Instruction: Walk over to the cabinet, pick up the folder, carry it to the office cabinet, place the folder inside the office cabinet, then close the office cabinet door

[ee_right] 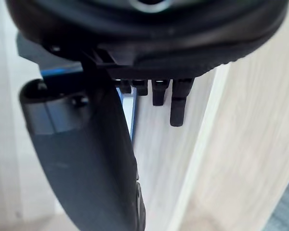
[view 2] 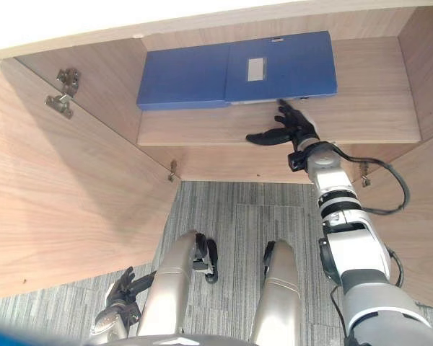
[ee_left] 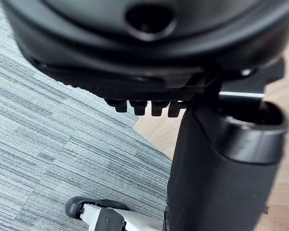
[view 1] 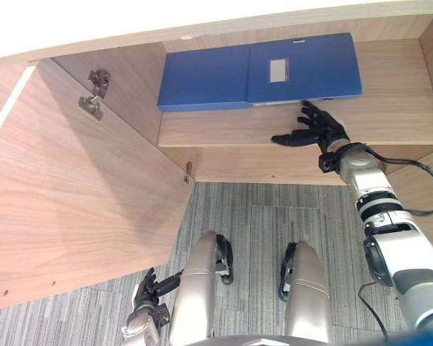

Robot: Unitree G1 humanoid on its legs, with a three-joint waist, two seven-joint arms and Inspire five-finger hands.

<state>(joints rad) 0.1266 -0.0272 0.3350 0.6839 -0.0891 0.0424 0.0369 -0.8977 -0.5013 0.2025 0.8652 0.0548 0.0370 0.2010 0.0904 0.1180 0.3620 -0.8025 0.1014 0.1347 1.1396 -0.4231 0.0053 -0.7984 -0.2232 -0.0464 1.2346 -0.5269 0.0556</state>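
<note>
An open wooden cabinet door (view 1: 72,202) fills nine o'clock. At seven o'clock the left hand (view 1: 148,297) hangs low, fingers relaxed. At twelve o'clock a blue folder (view 1: 260,72) lies flat on the cabinet shelf (view 1: 390,108). Just beside it, toward two o'clock, the right hand (view 1: 314,131) is released, fingers spread.
</note>
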